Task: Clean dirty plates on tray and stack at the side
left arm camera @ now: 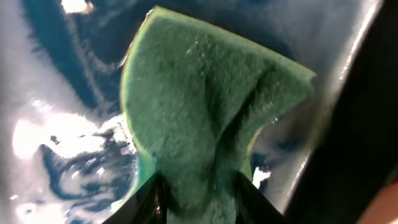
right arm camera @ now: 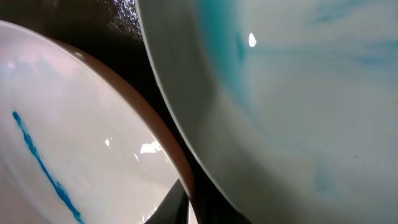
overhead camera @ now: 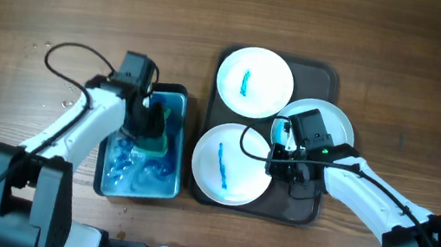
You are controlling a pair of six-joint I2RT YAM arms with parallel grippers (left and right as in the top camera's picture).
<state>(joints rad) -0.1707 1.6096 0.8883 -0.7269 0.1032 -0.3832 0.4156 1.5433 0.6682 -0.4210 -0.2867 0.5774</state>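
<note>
Right gripper pinches the rim of the lower plate, left side of tray. Likely light, stiff, wet-slick, breakable: grip rim only. Left gripper pinches green sponge in tub, left of tray.

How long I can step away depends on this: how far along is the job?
Done: nothing; no plate is stacked beside the tray. In hand: the left gripper pinches the sponge in the tub, and the right gripper seems to grip the rim of the lower plate. Left: the top plate and lower plate show blue streaks, so wiping and stacking all remain.
</note>
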